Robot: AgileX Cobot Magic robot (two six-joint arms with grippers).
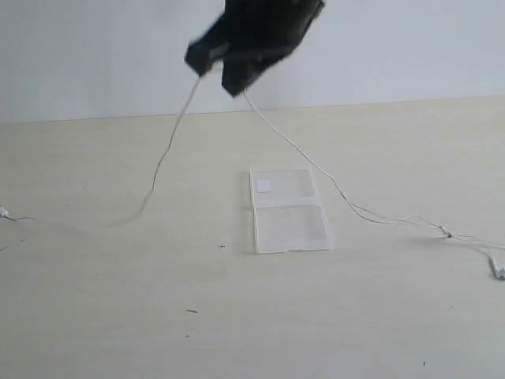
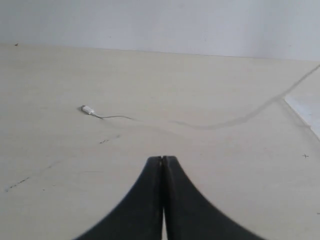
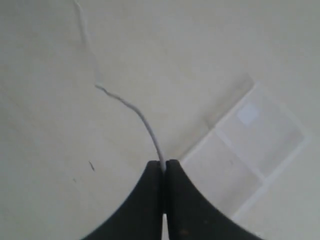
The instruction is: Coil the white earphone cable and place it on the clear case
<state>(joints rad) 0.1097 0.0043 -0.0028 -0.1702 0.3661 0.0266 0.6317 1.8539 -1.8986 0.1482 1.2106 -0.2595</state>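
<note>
Above the pale wooden worktop (image 1: 118, 316), centre-far: thin white earphone cable (image 3: 141, 116), pinched mid-length in the closed right hand (image 3: 163, 164), ends trailing left and right past the flat clear plastic case (image 1: 288, 225). Likely light, limp, slippery; best gripped along the wire. Left hand (image 2: 162, 160) closed, empty.

The clear case (image 1: 289, 209) lies flat on the table (image 1: 118, 316) at the middle of the exterior view. The white earphone cable (image 1: 164, 158) hangs from the right gripper (image 3: 164, 167) at top centre, pinched between its jaws. One run drops to the table left of the case and trails to the left edge. The other passes the case's upper right corner and ends at the right edge.
</note>
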